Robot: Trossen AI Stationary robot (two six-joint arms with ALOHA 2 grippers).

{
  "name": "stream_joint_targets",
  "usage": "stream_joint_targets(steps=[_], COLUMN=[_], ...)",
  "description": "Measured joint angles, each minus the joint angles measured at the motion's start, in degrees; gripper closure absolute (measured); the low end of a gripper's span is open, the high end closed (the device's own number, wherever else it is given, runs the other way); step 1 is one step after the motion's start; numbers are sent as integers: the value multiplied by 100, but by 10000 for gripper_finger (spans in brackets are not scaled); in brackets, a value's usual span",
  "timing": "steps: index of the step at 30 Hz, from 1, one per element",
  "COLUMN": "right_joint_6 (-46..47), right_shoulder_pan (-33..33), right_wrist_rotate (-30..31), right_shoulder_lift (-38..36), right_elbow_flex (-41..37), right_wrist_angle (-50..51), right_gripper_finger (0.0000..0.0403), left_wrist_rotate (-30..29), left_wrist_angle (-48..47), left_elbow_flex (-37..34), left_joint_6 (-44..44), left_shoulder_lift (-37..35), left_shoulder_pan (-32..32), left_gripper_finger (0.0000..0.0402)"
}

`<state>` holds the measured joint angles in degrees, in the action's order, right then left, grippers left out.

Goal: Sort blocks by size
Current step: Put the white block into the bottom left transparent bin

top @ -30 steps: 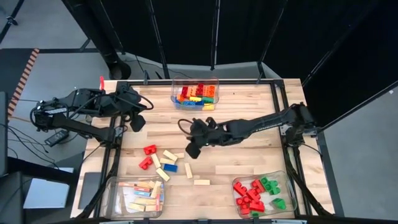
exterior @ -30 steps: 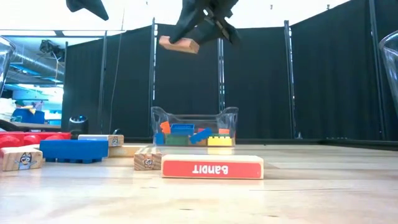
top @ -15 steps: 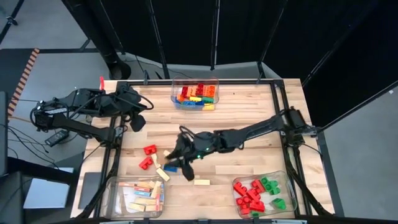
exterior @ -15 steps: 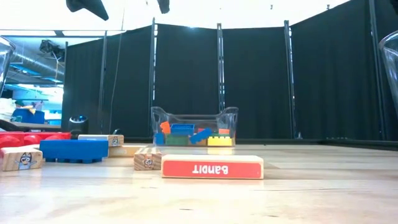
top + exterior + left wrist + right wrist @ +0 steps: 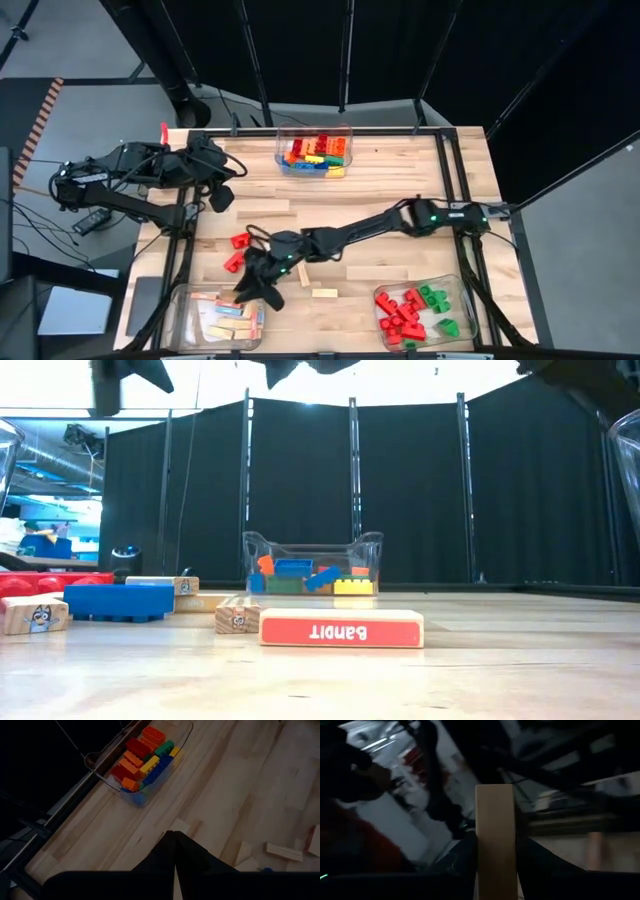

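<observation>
My right gripper [image 5: 252, 292] reaches across to the table's near left. It is shut on a pale tan wooden bar [image 5: 494, 820] over the far rim of the clear bin of wooden bars [image 5: 226, 316]. The arm hides all but the bar's end in the high view. Loose on the table lie red bricks [image 5: 240, 241], a blue brick [image 5: 118, 602] and more wooden bars [image 5: 324, 293], one printed in red [image 5: 342, 628]. My left gripper [image 5: 222, 196] waits shut and empty at the far left; it also shows in the left wrist view [image 5: 172, 855]. My right gripper pinches the wooden bar between its two fingers, one on each long side, at the bar's lower part [image 5: 494, 867]. The bar runs along the fingers and sticks out past their tips. It is lifted clear of the table.
A clear bin of mixed coloured bricks [image 5: 315, 150] stands at the far middle. A clear bin of red and green bricks [image 5: 415, 312] stands at the near right. The loose blocks lie between the near-left bin and the table's middle.
My right gripper has carried the wooden bar from the table's middle toward the near left edge, over the loose blocks, to the bin of wooden bars. It has stayed shut on the bar. In the low view it has left the upper middle of the picture.
</observation>
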<state>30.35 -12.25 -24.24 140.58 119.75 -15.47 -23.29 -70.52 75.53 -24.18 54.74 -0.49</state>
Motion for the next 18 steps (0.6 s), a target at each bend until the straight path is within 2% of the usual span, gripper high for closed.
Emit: stream_joint_targets(steps=[7,15,18], right_joint_6=[716,912,911], right_shoulder_pan=[13,30,38], right_wrist_rotate=[-965,-991,-784], right_shoulder_lift=[1148,1219,1219], right_elbow_flex=[1523,1330,1326], right_wrist_angle=[259,653,741], right_gripper_finger=[287,287,252], left_wrist_rotate=[0,0,0], left_wrist_angle=[-14,-16,-18], left_elbow_flex=[0,0,0], left_joint_6=[2,7,7], left_shoulder_lift=[0,0,0], left_shoulder_pan=[0,0,0], left_gripper_finger=[388,388,388])
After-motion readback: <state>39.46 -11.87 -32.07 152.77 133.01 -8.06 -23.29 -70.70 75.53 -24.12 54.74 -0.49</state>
